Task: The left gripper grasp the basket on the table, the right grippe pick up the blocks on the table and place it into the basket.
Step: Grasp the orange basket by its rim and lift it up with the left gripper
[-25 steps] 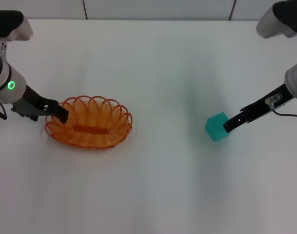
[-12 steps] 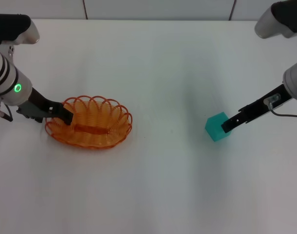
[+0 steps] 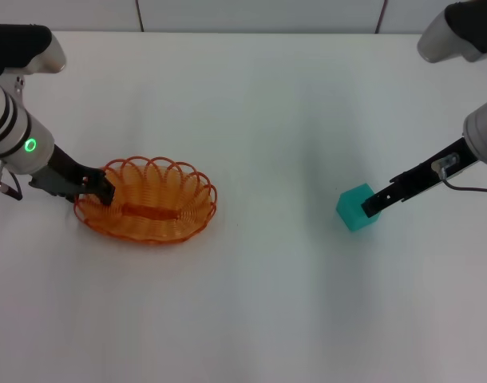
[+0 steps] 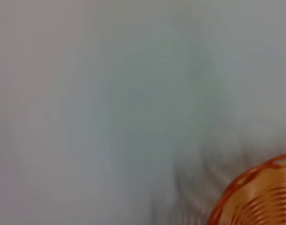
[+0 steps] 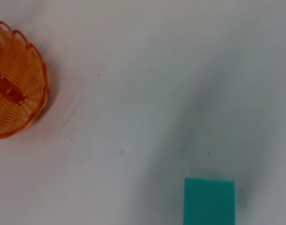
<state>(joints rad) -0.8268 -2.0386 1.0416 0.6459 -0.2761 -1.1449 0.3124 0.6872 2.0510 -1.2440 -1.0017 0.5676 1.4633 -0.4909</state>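
Reaching the teal cube (image 3: 354,207) at table (image 3: 267,104) right, the right gripper (image 3: 370,207) hovers open above it; centre first. Left gripper (image 3: 104,190) meets the basket (image 3: 148,199) rim, closure unclear.

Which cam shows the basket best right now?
Head view: the whole basket on the table, left gripper at its rim. Right wrist view shows only part of it at the frame edge; left wrist view only a blurred rim piece.
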